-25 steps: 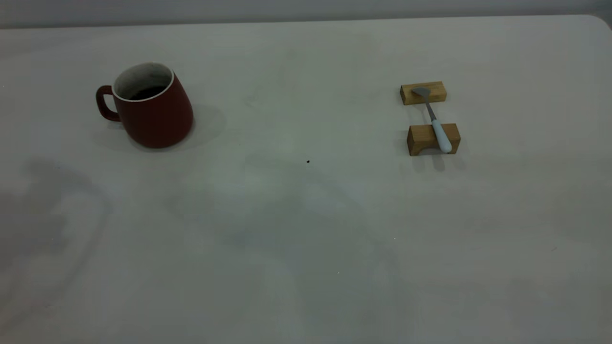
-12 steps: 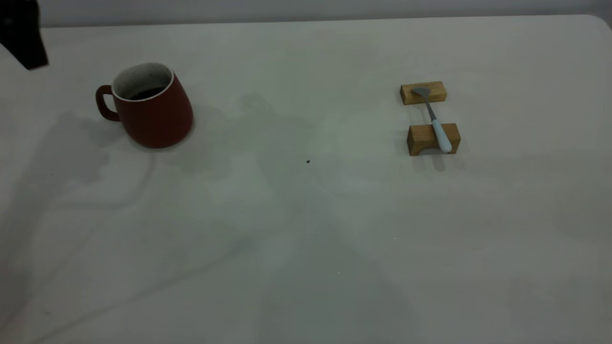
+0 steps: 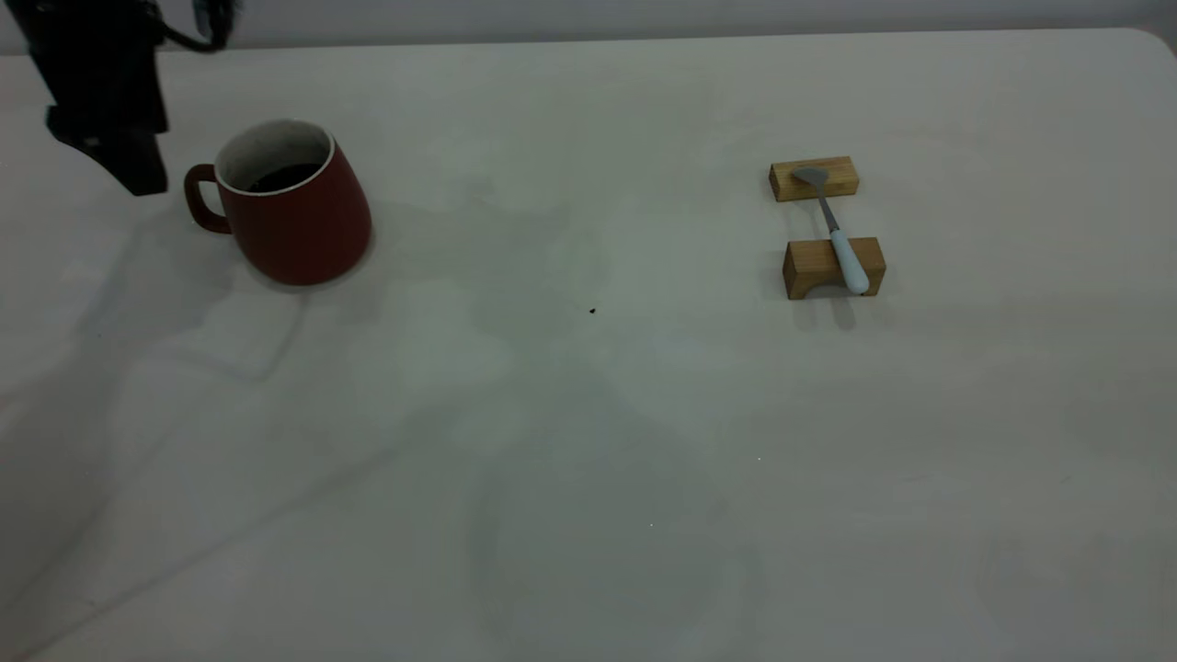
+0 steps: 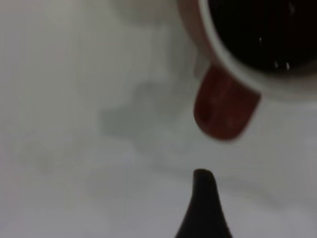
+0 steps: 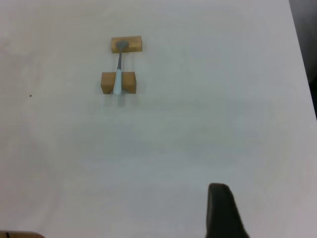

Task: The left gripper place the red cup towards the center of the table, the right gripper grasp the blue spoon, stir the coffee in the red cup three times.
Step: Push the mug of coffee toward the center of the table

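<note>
Red cup [image 3: 294, 207] — left gripper [image 3: 115, 152] beside handle

Dark red cup [image 3: 294, 207], upright at the table's [image 3: 588, 414] left, handle pointing left, dark coffee [image 3: 280, 176] inside. Blue spoon [image 3: 835, 232] well apart at right, bridging two wooden blocks [image 3: 832, 267], pale handle nearer.

On the table [image 3: 588, 441], the red cup [image 3: 299, 216] stands left, the blue spoon [image 3: 837, 234] right across two wooden blocks [image 3: 814, 179].
</note>
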